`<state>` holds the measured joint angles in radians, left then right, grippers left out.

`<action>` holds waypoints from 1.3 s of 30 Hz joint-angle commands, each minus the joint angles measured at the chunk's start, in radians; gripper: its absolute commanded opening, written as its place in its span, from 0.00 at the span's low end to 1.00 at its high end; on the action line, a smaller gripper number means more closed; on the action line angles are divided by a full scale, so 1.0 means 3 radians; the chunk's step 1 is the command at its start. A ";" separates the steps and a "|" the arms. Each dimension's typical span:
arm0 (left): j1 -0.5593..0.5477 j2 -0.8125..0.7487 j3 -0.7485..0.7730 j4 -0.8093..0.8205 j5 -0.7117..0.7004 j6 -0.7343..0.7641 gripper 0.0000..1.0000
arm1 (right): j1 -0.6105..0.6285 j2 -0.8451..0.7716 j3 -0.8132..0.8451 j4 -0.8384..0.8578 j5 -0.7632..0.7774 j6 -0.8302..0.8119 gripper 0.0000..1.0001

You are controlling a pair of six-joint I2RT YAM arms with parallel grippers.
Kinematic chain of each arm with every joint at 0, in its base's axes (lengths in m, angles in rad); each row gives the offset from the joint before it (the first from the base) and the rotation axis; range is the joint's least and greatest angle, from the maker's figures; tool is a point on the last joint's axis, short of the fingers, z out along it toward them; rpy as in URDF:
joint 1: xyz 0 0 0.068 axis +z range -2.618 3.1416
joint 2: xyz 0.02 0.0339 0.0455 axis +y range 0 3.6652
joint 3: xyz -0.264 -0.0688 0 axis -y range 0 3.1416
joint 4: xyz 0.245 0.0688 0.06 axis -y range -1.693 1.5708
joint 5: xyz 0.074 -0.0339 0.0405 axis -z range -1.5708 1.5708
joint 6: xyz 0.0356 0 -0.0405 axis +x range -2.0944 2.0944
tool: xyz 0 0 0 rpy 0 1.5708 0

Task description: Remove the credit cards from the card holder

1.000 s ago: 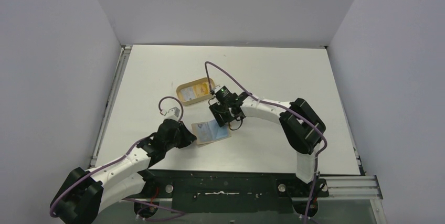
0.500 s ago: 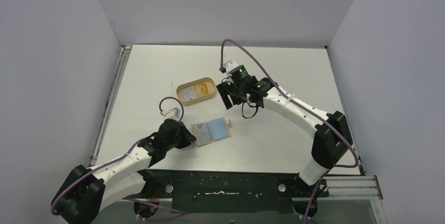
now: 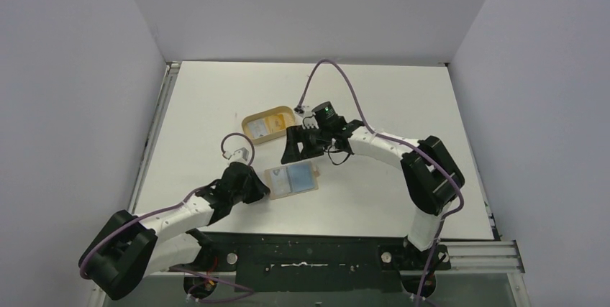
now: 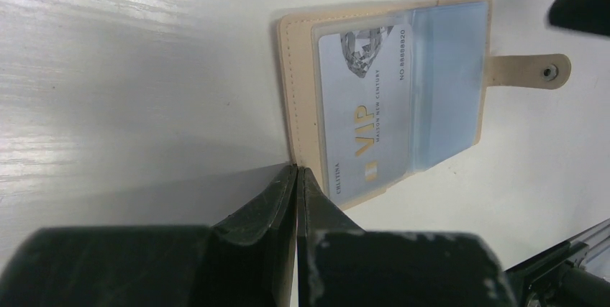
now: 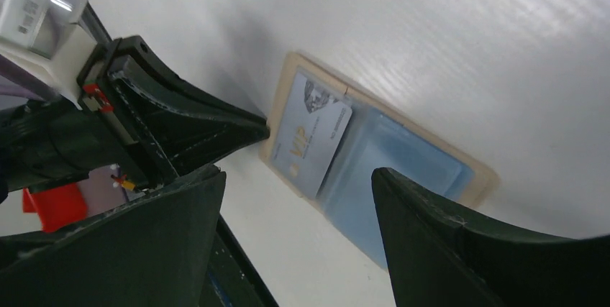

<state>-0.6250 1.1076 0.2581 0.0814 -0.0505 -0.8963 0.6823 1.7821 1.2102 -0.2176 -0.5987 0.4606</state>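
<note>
The card holder [image 3: 308, 185] lies open on the table, tan with clear sleeves; its snap tab [image 4: 529, 71] points away from the left gripper. A light blue "VIP" credit card [image 4: 363, 113] sits in its left sleeve and also shows in the right wrist view [image 5: 313, 141]. My left gripper [image 4: 296, 170] is shut, its tips touching the holder's edge [image 4: 288, 91]. My right gripper [image 5: 298, 174] is open and empty, hovering just above and behind the holder [image 5: 439, 170], fingers [image 5: 431, 242] spread over the sleeves. In the top view it [image 3: 291, 150] is at the holder's far edge.
An oval tan tray [image 3: 248, 121] with a yellow inside and a white-and-yellow item stands just behind the right gripper. White walls enclose the table on three sides. The metal rail runs along the near edge.
The right gripper lifted away from the holder, back and to the right, then came back down and left to hover over the holder. The left gripper stayed at the holder's edge.
</note>
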 commanded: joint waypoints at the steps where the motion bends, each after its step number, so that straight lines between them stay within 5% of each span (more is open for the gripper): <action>1: 0.0023 0.0114 0.0025 -0.0019 -0.0115 -0.0017 0.00 | 0.0126 -0.0004 -0.0052 0.0483 -0.0261 0.0289 0.77; 20: 0.0023 0.0097 -0.0063 -0.0051 -0.0184 -0.0081 0.00 | 0.0437 0.0083 -0.0483 0.0279 0.0596 0.0428 0.77; 31: 0.0018 0.0123 -0.0097 0.0004 -0.0181 -0.0126 0.00 | 0.0646 0.0227 -0.0317 0.0189 0.0702 0.0487 0.77; 39: 0.0018 0.0111 -0.0125 0.0026 -0.0190 -0.0133 0.00 | 0.0662 0.0257 -0.0368 0.0474 0.0322 0.0721 0.77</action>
<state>-0.6254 1.1336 0.2516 0.1299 -0.0673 -0.9413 0.8742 1.8431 1.0847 -0.1528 -0.4362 0.6220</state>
